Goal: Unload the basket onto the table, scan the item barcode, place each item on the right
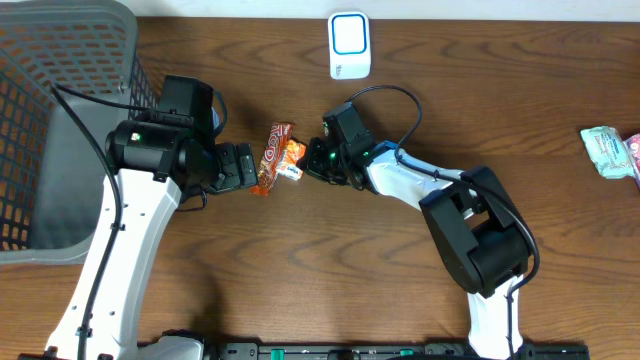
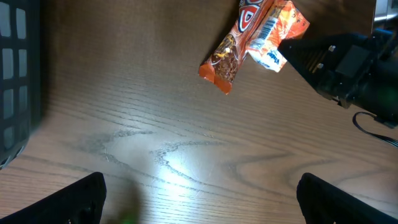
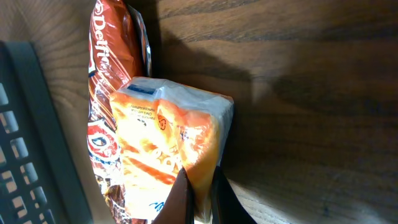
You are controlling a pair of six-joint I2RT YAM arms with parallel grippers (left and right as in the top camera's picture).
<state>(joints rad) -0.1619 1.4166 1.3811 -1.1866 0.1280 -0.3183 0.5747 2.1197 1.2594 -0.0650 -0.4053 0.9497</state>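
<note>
Pack: a small orange pack (image 3: 168, 137) lies on the table (image 1: 300, 280), mid-table, touching a brown-orange bar (image 3: 109, 93) and partly over it.
Right gripper: the right gripper (image 3: 200, 199) is down at the pack's edge, fingers pressed together with the wrapper's rim pinched between them. It looks like a thin grip, only on the edge.
Left gripper: the left gripper (image 2: 205, 205) hangs spread wide above bare wood just beside the bar's end, holding nothing.
Scanner: the white scanner (image 1: 350, 45) stands at the far edge of the table, well apart from the pack, with nothing in front of it.
Barcode: I can't make one out on the pack. There is small print on its pale end, too fine to read.
Done: the pack seems to be gripped, judging by the pinch.
Left: lifting it clear of the bar, carrying it to the scanner, and turning the barcode side to the scanner's face. So the task looks to be at an early stage.
Risk: with such a thin hold the pack may slip or drag the bar along.
Others: a basket (image 1: 20, 150) on the left, a green packet (image 1: 605, 150) far right, neither touched.
</note>
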